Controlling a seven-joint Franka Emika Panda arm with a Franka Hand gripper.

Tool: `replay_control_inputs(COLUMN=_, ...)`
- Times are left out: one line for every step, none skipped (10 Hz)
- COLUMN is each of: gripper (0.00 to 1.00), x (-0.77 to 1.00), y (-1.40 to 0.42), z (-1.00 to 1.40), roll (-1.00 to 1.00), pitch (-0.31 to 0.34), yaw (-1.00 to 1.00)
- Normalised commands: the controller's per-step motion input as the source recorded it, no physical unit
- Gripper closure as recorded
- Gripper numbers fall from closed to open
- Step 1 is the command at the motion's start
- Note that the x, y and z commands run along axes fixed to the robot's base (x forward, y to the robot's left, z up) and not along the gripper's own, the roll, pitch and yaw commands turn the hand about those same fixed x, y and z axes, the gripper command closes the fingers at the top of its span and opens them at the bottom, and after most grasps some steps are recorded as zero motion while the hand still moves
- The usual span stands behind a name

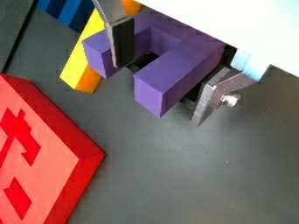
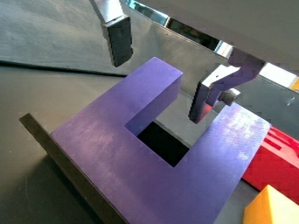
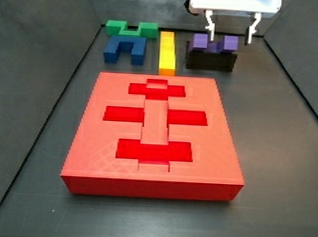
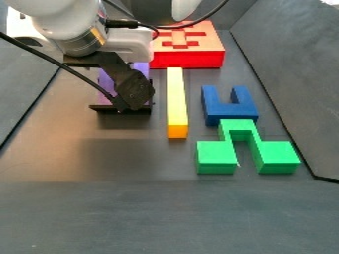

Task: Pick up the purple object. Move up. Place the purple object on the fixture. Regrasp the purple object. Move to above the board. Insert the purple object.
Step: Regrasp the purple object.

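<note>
In a wrist view, the silver two-finger gripper [image 1: 167, 70] stands open astride the violet U-shaped plastic block [image 1: 163, 70]. In a side view, this block sits on the black boxy fixture [image 3: 213, 61]. If the jaws close off-centre, it may tip off.

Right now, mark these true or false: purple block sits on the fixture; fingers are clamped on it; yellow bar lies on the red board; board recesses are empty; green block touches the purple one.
1. The violet-purple U-shaped plastic block sits on the black boxy fixture. True.
2. The gripper fingers clamp it. False: they straddle it, open, with gaps.
3. The long yellow bar lies on the large flat red board. False: it lies on the floor beyond it.
4. The board's recesses are empty. True.
5. The green block touches the purple one. False: the yellow bar separates them.
</note>
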Motion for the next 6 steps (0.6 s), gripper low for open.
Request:
replay_control_inputs(gripper=0.00, x=0.27, y=0.00, z=0.13, roll=0.23, pitch=0.177, yaw=0.00)
replay_control_inputs(gripper=0.00, x=0.14, y=0.00, z=0.29, roll=0.41, pitch=0.146, yaw=0.00)
replay_control_inputs(gripper=0.00, x=0.09, y=0.01, z=0.27, roll=0.45, pitch=0.097, yaw=0.00)
replay_control_inputs(gripper=0.00, x=0.05, y=0.00, z=0.17, roll=0.69, pitch=0.160, yaw=0.00)
replay_control_inputs(gripper=0.00, x=0.00, y=0.00, z=0.08, roll=0.81, pitch=0.137, yaw=0.00)
replay_control_inputs(gripper=0.00, x=0.00, y=-0.01, z=0.00, roll=0.92, pitch=0.000, yaw=-0.07)
